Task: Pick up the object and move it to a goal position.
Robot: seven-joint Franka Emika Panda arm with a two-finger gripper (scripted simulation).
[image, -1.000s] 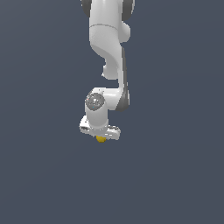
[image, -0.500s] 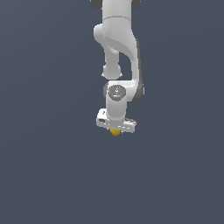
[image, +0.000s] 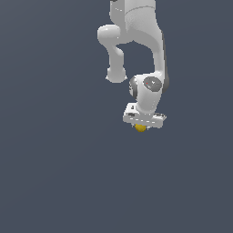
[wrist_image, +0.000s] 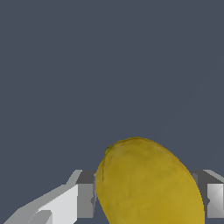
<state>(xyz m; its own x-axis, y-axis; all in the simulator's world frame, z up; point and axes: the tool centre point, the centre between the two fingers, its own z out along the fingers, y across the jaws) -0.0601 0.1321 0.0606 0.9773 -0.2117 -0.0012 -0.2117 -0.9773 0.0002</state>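
Note:
The object is a small yellow egg-shaped ball [image: 140, 128] that peeks out below the white hand of the arm in the exterior view. My gripper [image: 141, 126] is shut on it and hangs in the air over the plain dark grey ground. In the wrist view the yellow object [wrist_image: 148, 183] fills the space between the two fingers [wrist_image: 85, 196], which press on its two sides. Most of the ball is hidden by the hand in the exterior view.
The white arm [image: 136, 41] comes down from the top of the exterior view. Nothing else shows but the flat dark grey ground [image: 54, 173].
The arm has carried the object toward the exterior view's right and a little upward over the last second. The grip on the ball has stayed the same.

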